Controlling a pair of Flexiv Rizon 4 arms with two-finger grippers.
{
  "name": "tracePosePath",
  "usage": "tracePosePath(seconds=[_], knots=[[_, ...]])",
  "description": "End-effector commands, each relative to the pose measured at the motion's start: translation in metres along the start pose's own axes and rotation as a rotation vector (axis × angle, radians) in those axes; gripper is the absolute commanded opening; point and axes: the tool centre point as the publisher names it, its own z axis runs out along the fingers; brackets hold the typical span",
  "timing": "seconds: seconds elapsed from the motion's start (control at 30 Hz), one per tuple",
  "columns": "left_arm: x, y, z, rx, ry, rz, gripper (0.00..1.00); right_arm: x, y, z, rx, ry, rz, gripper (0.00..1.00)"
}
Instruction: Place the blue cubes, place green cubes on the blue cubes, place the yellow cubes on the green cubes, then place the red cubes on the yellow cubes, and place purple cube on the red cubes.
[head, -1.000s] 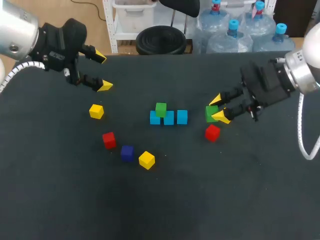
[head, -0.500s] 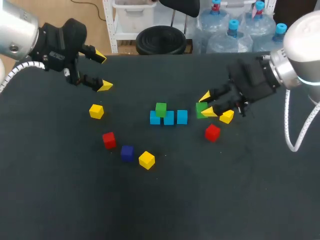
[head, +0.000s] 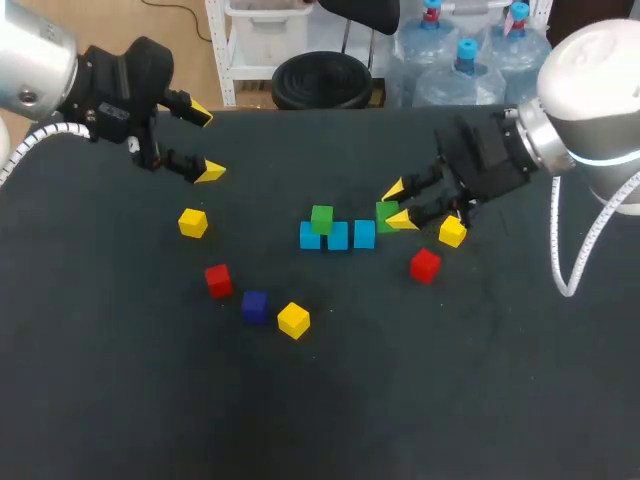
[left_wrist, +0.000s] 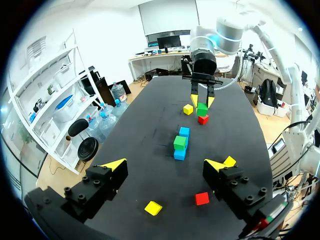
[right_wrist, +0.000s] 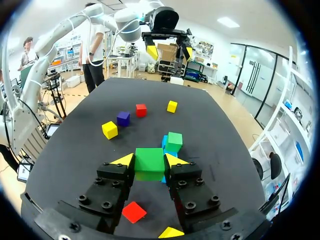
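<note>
Three blue cubes (head: 337, 236) lie in a row mid-table, and a green cube (head: 321, 218) sits across the left and middle ones. My right gripper (head: 397, 205) is shut on a second green cube (head: 386, 215) (right_wrist: 149, 161), held just right of and slightly above the row's right end (head: 364, 233). Loose yellow cubes lie at the left (head: 193, 222), the front (head: 293, 320) and under my right arm (head: 452, 232). Red cubes (head: 218, 280) (head: 425, 265) and a purple cube (head: 254, 305) lie nearer the front. My left gripper (head: 205, 142) (left_wrist: 165, 165) hangs open and empty at the far left.
The table (head: 480, 380) is a black cloth surface. The loose cubes form an arc in front of and beside the blue row.
My right gripper has carried the green cube leftward toward the blue row, uncovering the yellow cube beneath its arm. The left arm has stayed still.
</note>
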Motion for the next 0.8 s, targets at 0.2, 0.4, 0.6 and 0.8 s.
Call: tracePosePath(seconds=[0.2, 0.4, 0.6, 0.8], knots=[[0.002, 0.000, 0.000, -0.001, -0.007, 0.004, 1.00, 0.002, -0.014, 0.019, -0.013, -0.009, 0.001, 0.00], [0.002, 0.000, 0.000, -0.001, -0.007, 0.004, 1.00, 0.003, -0.023, 0.029, -0.013, -0.018, -0.005, 0.00], [0.002, 0.000, 0.000, -0.001, -0.007, 0.004, 1.00, 0.005, -0.028, 0.036, -0.006, -0.023, 0.000, 0.00], [0.002, 0.000, 0.000, -0.001, -0.007, 0.004, 1.00, 0.009, -0.029, 0.045, -0.013, -0.027, 0.000, 0.00]])
